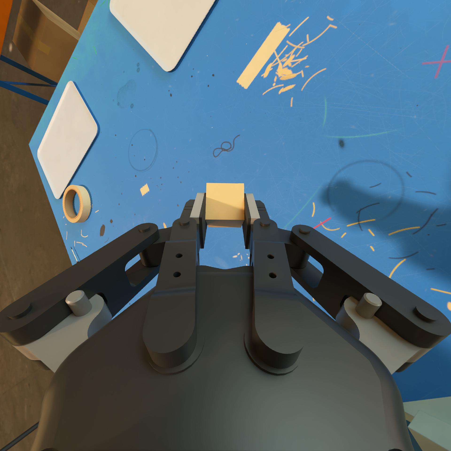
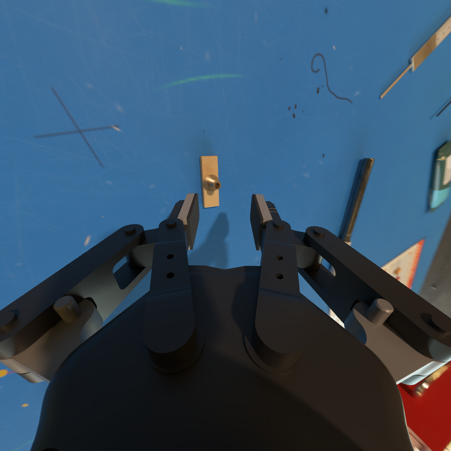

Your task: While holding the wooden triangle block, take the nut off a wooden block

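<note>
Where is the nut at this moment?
In the right wrist view, the nut sits on the flat wooden block, just beyond the open right gripper.

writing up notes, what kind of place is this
Probably a workshop bench: a scuffed, paint-marked blue table with a masking tape roll, a threaded metal rod and a metal caliper.

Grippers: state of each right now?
Left gripper: closed on the wooden triangle block.
Right gripper: open, empty, above the nut on its wooden block.
</note>
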Controlling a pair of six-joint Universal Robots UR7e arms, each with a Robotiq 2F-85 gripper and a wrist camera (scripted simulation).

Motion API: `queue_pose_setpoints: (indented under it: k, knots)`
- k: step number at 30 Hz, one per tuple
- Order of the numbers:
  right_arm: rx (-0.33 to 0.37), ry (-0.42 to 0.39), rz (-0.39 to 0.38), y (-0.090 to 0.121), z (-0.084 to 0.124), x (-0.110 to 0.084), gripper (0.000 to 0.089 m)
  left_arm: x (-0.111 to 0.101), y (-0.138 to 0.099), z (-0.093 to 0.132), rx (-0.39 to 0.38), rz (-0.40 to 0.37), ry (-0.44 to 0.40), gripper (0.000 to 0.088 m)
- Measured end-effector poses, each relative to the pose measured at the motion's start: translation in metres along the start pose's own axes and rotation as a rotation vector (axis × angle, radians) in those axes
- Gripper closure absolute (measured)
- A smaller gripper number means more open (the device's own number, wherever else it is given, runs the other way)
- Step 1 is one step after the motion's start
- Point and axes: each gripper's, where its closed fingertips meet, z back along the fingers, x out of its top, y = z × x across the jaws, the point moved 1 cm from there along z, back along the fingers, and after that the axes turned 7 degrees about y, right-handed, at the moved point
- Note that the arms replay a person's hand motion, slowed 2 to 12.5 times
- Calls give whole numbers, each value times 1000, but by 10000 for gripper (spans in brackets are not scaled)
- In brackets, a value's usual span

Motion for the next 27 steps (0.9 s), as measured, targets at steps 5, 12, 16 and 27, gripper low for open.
queue_pose_setpoints:
  k: [5,12,16,27]
  knots:
    - [138,-74,-59,4,5,5,512,-1,-1,0,-11,4,4,629]
    - [196,-67,-34,4,1,5,516,-4,-3,1,-26,11,16,629]
    - [209,-61,-18,4,-5,8,531,-7,-2,0,-25,19,26,629]
    - [278,-45,-18,4,-19,11,613,-12,-2,0,-34,39,40,629]
